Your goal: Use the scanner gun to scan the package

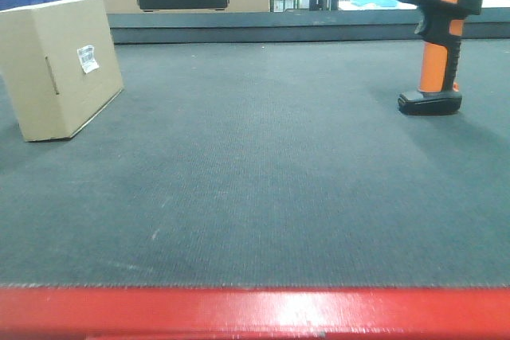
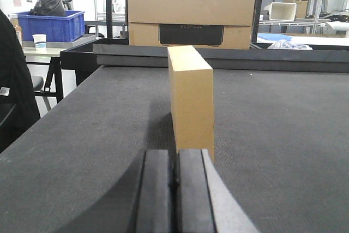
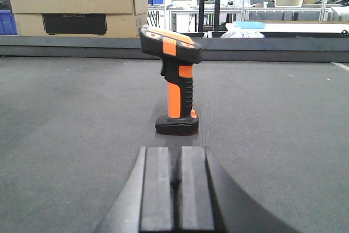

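1. Seeing both shut tight and empty: my left hand (image 2: 175,181) faces the package (image 2: 191,102), upper left of the front view; my right hand (image 3: 175,184) faces the scanner gun (image 3: 177,88), upper right.
2. Unopened, my right hand could topple the upright scanner gun on the table (image 1: 263,181).

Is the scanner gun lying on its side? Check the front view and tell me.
No, the scanner gun stands upright on its base on the dark mat, with its handle vertical.
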Controlling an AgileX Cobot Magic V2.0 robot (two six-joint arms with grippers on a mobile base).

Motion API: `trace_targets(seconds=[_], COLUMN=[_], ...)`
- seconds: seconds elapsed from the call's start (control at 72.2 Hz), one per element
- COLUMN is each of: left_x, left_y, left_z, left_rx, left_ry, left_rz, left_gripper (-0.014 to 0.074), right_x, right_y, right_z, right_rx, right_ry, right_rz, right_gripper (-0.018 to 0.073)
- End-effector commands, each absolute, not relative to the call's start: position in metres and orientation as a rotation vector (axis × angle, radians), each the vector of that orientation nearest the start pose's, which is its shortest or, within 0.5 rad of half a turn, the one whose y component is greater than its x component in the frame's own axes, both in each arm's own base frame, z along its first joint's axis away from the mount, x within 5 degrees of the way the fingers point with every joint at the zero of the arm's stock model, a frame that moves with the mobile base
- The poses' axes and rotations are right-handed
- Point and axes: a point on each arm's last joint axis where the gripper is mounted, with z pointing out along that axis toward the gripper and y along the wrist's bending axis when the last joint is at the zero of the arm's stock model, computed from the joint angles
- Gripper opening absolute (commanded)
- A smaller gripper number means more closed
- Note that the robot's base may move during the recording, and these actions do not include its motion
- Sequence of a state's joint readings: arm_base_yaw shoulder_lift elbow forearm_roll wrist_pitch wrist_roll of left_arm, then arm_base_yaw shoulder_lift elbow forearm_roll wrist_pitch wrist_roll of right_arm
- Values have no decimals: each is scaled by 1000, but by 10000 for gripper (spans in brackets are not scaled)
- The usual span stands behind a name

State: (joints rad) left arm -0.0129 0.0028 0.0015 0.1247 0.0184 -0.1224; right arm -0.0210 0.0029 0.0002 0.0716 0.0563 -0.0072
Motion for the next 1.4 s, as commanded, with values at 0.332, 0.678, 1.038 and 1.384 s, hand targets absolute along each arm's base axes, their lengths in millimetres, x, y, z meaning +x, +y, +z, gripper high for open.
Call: trace_targets(seconds=[0.332, 0.678, 1.038, 1.384], left_x=[56, 56, 56, 56], left_y=[-1, -1, -1, -1], left_z=[213, 213, 213, 213], left_rx=[18, 18, 18, 18], left_ry=[1483, 1483, 1483, 1483], left_rz=[-10, -10, -10, -10], left_gripper=[-111, -111, -111, -111], right_x=[56, 56, 56, 56], right_y=[-1, -1, -1, -1], right_z=[210, 210, 210, 210], right_rx=[65, 65, 65, 65], right_ry=[1518, 1518, 1518, 1518], right_rz=[29, 29, 29, 29], right_gripper=[-162, -162, -162, -162])
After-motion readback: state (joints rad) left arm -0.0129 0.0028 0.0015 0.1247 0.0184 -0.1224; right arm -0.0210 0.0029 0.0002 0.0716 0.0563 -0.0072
